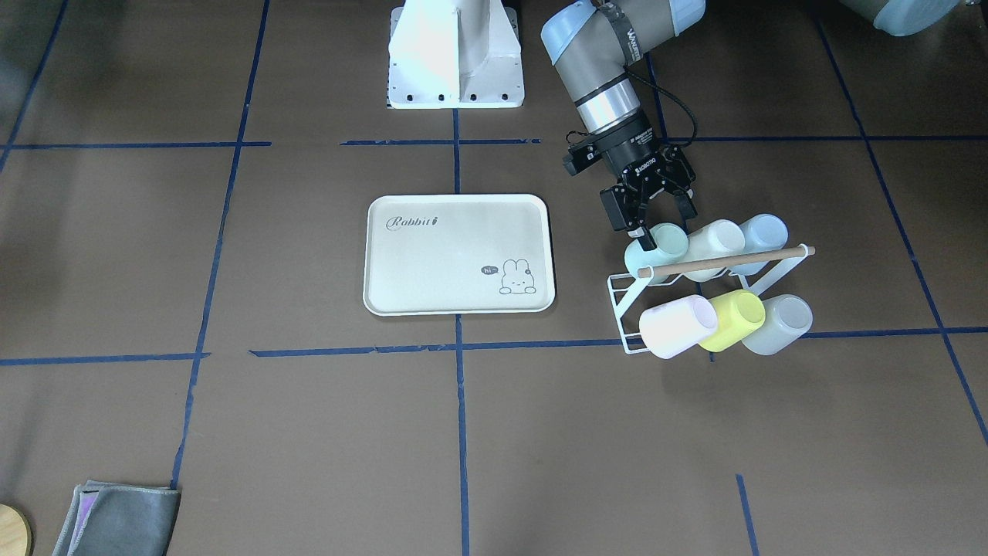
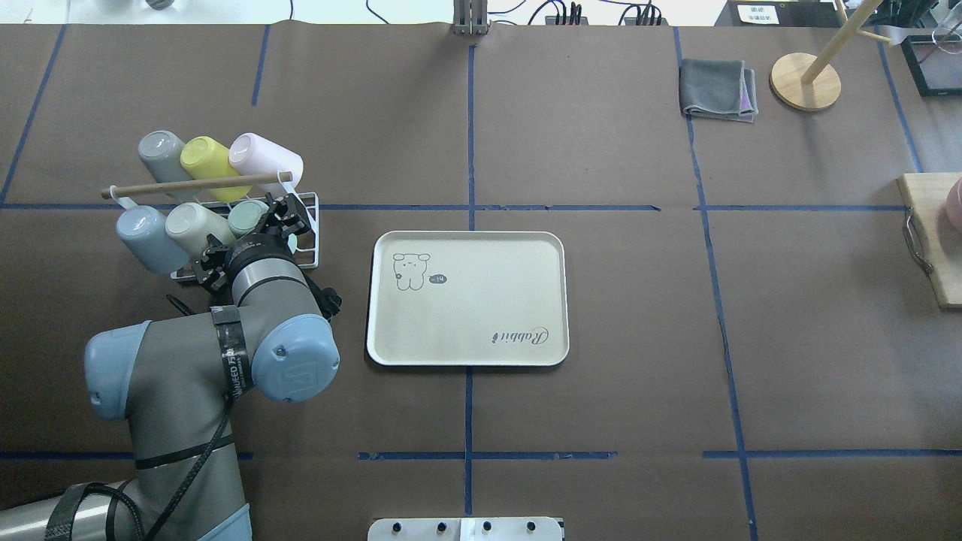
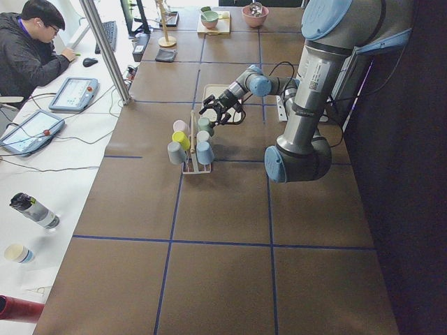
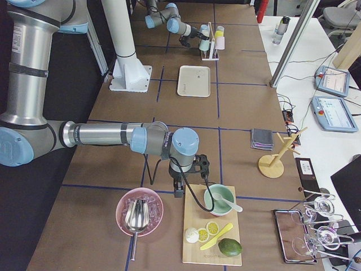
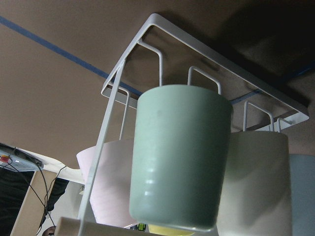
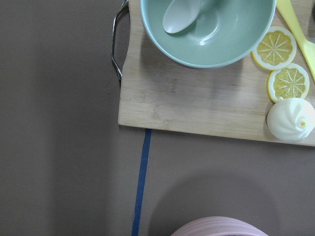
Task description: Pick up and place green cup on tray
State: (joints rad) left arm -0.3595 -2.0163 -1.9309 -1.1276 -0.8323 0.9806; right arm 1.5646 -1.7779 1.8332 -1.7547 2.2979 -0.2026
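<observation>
The green cup (image 1: 658, 249) hangs tilted at the tray-side end of the back row of a white wire rack (image 1: 627, 305). It fills the left wrist view (image 5: 179, 157), where no fingers show. My left gripper (image 1: 662, 225) is open, its fingers spread on either side of the cup's base end; I cannot tell if they touch it. In the overhead view the gripper (image 2: 282, 218) sits just beside the cup (image 2: 246, 216). The cream tray (image 1: 432, 262) lies flat and bare mid-table. My right gripper (image 4: 179, 189) is far off by a cutting board; it is open.
The rack also holds pink (image 1: 675, 326), yellow-lime (image 1: 739, 315), grey (image 1: 778, 324), cream (image 1: 716, 239) and pale blue (image 1: 764, 232) cups under a wooden rod (image 1: 741, 257). A grey cloth (image 2: 718, 90) and wooden stand (image 2: 804, 83) lie far right. A cutting board (image 6: 197, 98) carries a bowl.
</observation>
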